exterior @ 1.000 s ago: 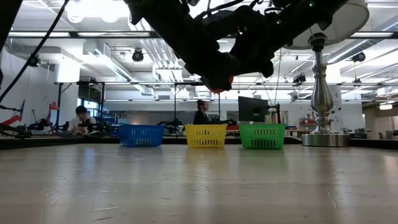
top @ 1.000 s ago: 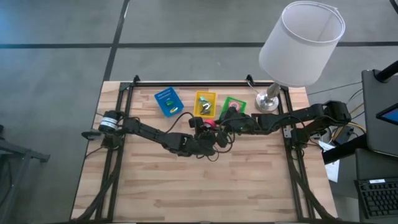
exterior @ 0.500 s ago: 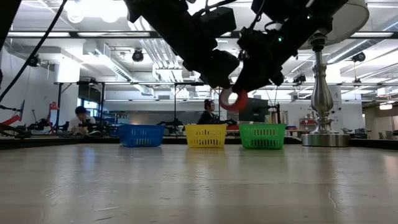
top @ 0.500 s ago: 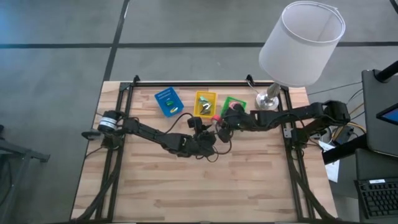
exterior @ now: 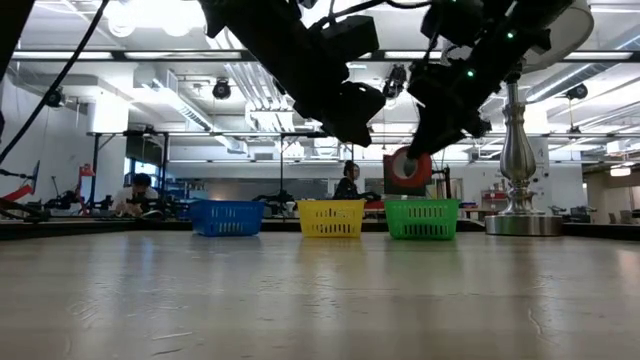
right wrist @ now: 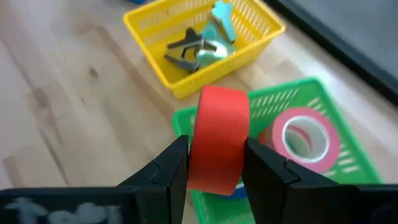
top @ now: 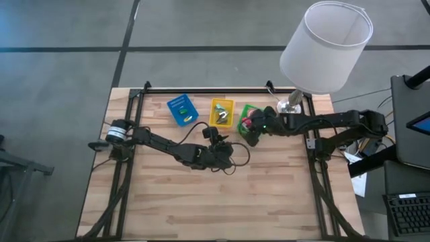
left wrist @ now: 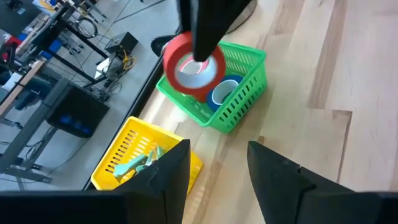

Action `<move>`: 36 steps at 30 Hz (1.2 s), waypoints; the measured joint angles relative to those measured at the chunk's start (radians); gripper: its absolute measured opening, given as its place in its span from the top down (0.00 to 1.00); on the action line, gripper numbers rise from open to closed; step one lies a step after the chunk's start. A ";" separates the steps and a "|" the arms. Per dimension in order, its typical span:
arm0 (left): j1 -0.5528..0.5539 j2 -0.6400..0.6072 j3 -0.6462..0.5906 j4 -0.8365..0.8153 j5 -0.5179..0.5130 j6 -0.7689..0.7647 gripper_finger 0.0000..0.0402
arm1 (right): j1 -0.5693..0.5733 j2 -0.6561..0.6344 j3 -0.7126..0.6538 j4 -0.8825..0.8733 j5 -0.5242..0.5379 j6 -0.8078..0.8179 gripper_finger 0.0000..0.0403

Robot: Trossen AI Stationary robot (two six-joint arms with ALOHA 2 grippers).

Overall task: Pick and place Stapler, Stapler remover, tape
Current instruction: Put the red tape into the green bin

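Right tool [right wrist: 213, 163] clamped, left tool [left wrist: 216, 165] spread.

Around my wooden table [top: 222, 195] a grey concrete floor [top: 67, 74] is stretching out. A white-shaded lamp [top: 325, 47] is standing at one corner. Ceiling lights [exterior: 150, 12] are glowing over a workshop where people [exterior: 130, 190] are sitting.

Above the green basket [exterior: 421, 218], the right gripper [exterior: 418, 160] held a red tape roll [exterior: 408, 167] in the air, jaws closed on it. The left gripper [exterior: 352, 110] hung just beside it, just short of the yellow basket [exterior: 331, 217]. A blue basket [exterior: 227, 217] and lamp base [exterior: 517, 150] stood along the worktop [exterior: 320, 300]'s far edge.
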 joint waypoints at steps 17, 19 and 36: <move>0.002 0.000 -0.001 0.000 0.052 -0.021 0.59 | -0.265 -0.121 -0.351 0.479 -0.386 0.005 0.69; 0.002 0.000 -0.001 0.000 0.052 -0.022 0.59 | -0.276 -0.121 -0.355 0.458 -0.392 0.005 0.69; 0.004 0.002 -0.001 0.000 0.052 -0.022 0.59 | -0.281 -0.120 -0.377 0.457 -0.480 0.023 0.70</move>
